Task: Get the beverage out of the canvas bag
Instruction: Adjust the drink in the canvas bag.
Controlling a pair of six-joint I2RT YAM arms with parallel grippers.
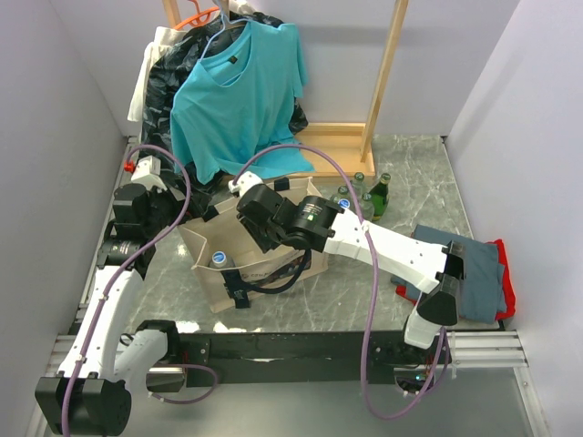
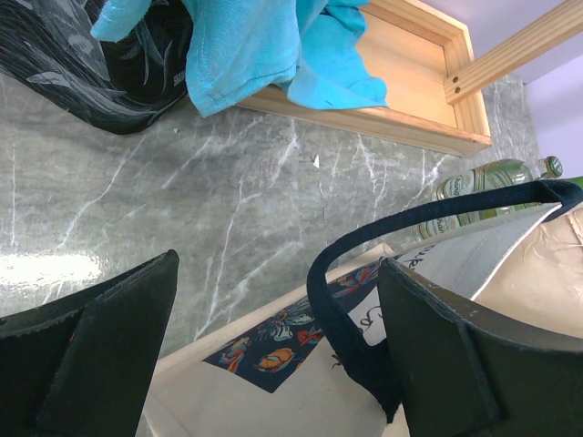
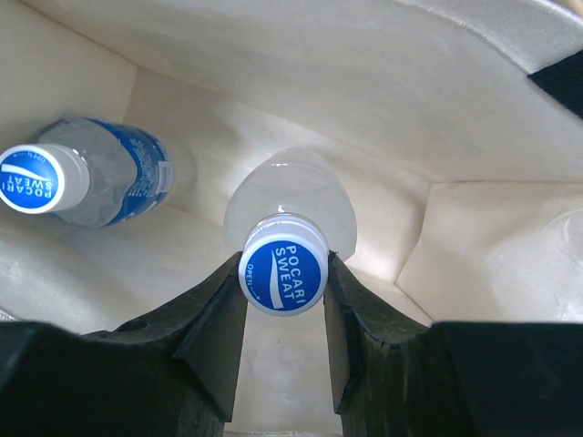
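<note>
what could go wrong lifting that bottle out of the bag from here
The right gripper pinches the bottle only at its cap, so it could slip or swing on lifting. The left gripper stands open around the black strap, not clamping it, so the canvas bag may drag upward or tip.

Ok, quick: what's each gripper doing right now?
Left gripper: open, black strap between its fingers.
Right gripper: shut on a blue-capped bottle inside the canvas bag.

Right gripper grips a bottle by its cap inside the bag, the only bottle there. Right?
No. The bag holds two: the right wrist view shows a second bottle left of the gripped bottle in the right gripper.
</note>
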